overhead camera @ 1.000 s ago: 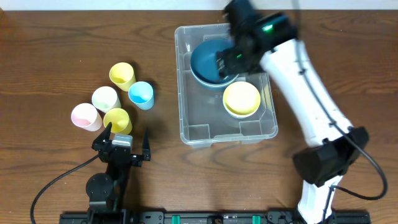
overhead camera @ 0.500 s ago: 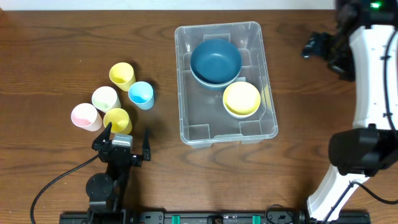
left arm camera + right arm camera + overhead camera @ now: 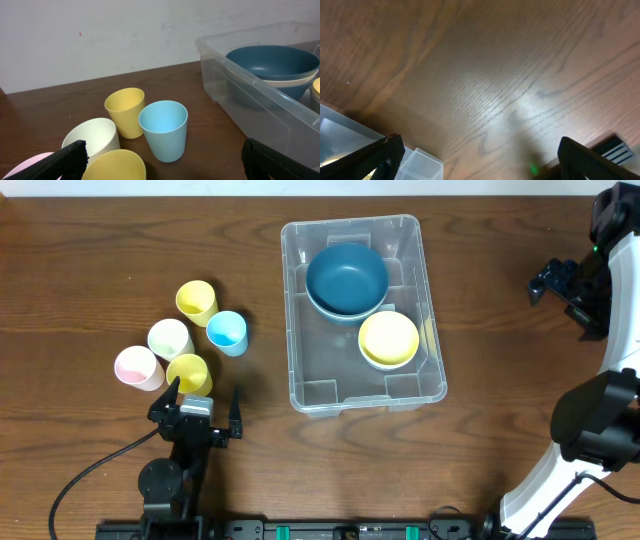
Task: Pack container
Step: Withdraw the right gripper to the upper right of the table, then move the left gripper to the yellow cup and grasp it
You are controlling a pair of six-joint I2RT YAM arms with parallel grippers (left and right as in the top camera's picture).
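At the left of the table (image 3: 80,240), five cups wait unpacked: a pink cup (image 3: 136,367), a white cup (image 3: 169,338), a yellow cup (image 3: 188,372), a second yellow cup (image 3: 196,301) and a light blue cup (image 3: 227,332), clustered close together. My left gripper (image 3: 205,390) sits just in front of them, fingers spread wide and empty, exactly as a second ago; it touches nothing.

At centre stands the container (image 3: 291,310), clear-walled and upright, well apart from the cups. At its far end rests a dark blue bowl (image 3: 346,277), which my left wrist view shows nested on a cream bowl (image 3: 280,82). A yellow bowl (image 3: 388,340) lies just beside it, toward the right wall. The near end of the container is bare.

The change is at the right. A second ago my right gripper (image 3: 562,292) hung over the dark blue bowl inside the container. Now it has swung clear to the table's right edge, fingers wide and holding nothing, with only bare wood and a corner of the container under its camera. I judge the bowl delivered and released, and the cups the remaining work, likely falling to my left side.
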